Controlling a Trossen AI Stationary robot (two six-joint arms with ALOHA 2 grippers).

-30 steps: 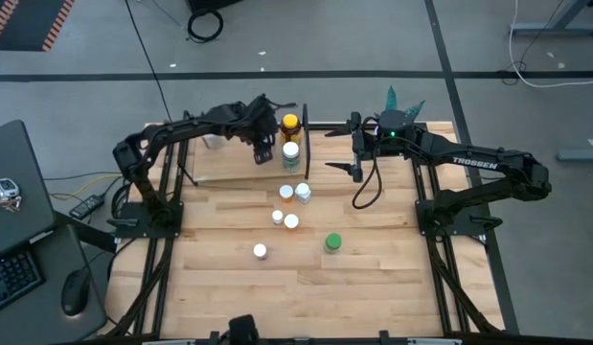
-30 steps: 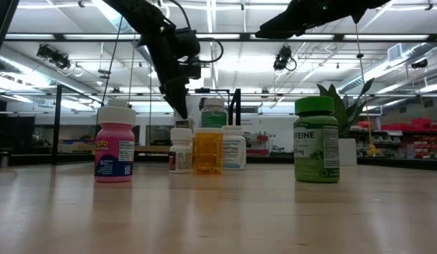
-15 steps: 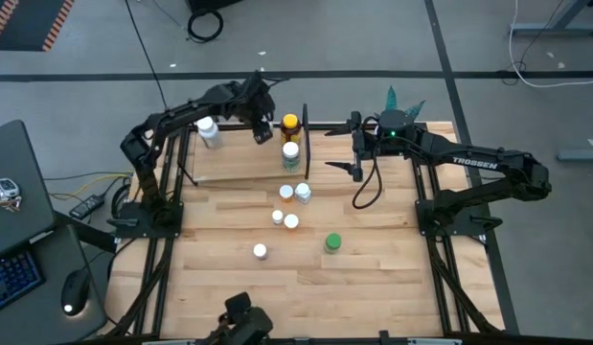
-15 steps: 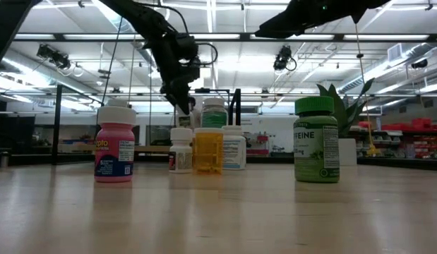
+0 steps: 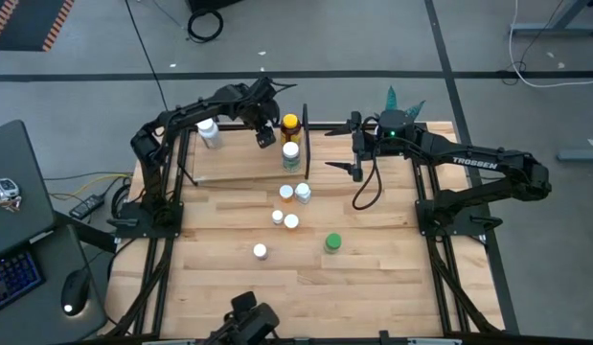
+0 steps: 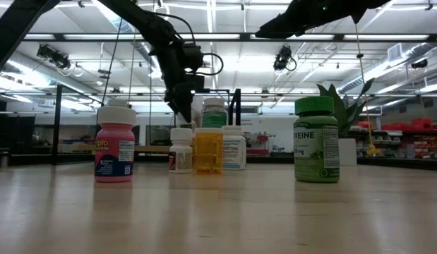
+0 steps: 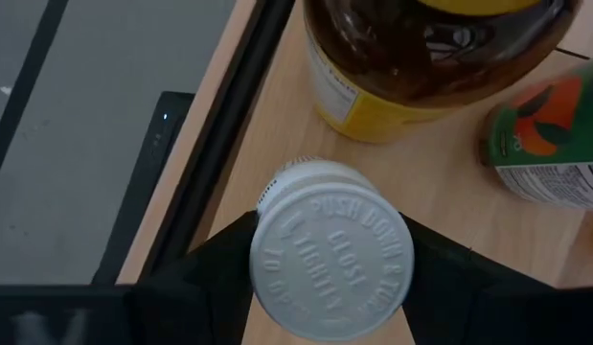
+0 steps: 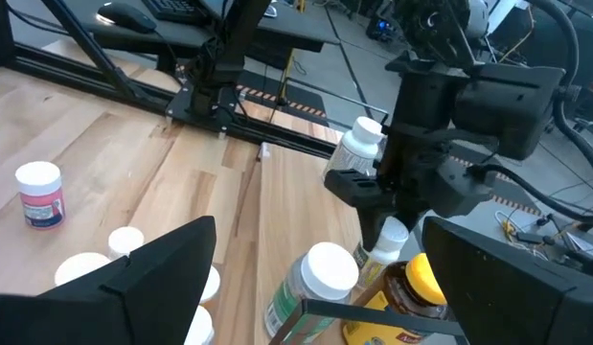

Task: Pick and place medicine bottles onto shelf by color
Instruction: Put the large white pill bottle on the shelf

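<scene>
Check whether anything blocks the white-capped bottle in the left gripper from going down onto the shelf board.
Nothing visible does. The left gripper holds the white-capped bottle over bare shelf board by its edge rail. The amber bottle and the green-labelled bottle stand beside that spot, not under it.

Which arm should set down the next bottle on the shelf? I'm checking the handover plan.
Left, likely. The left gripper is shut on a small white-capped bottle over the light wood shelf, beside the amber yellow-capped bottle. The right gripper is open and empty, off the shelf's side.
</scene>
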